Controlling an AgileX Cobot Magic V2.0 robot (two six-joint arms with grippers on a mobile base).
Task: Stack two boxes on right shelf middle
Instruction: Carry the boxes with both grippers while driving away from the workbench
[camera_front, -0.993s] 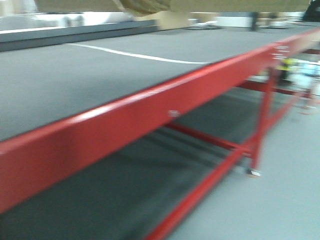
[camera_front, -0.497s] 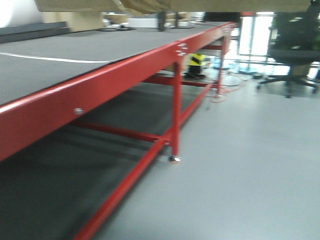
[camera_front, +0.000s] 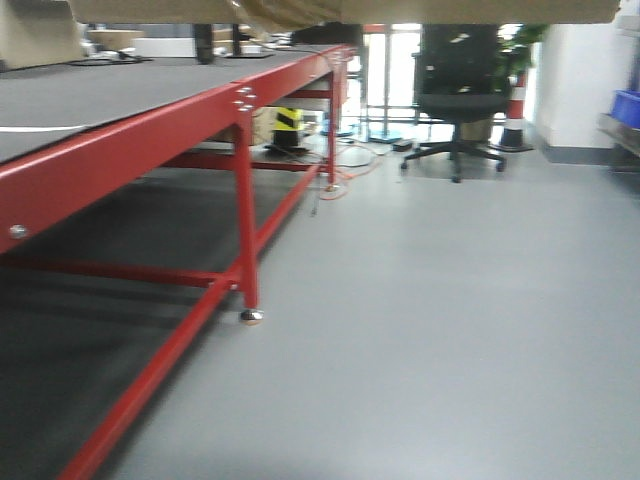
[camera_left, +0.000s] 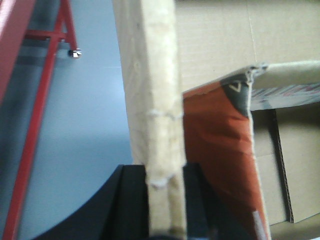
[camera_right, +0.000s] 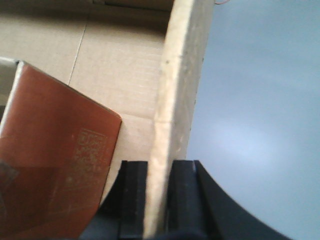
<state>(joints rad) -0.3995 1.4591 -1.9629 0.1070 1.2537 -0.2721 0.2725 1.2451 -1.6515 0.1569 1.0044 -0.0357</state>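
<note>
I carry an open cardboard carton; its underside shows along the top edge of the front view (camera_front: 340, 10). My left gripper (camera_left: 165, 172) is shut on the carton's left wall (camera_left: 150, 75). My right gripper (camera_right: 160, 167) is shut on the carton's right wall (camera_right: 182, 65). A red-orange box lies inside the carton, seen in the left wrist view (camera_left: 217, 150) and in the right wrist view (camera_right: 55, 150). A second box does not show clearly. The red-framed shelf (camera_front: 130, 140) with grey boards runs along the left.
A red shelf leg (camera_front: 246, 220) stands on grey floor (camera_front: 450, 330), which stretches ahead and right. A black office chair (camera_front: 460, 90) stands far ahead, with cables and a yellow-black object (camera_front: 288, 122) near it. A blue bin (camera_front: 627, 105) is at the far right.
The front view has swung right: the shelf has slid to the left, and the floor, the office chair and the far wall have come into view. Both grips look unchanged.
</note>
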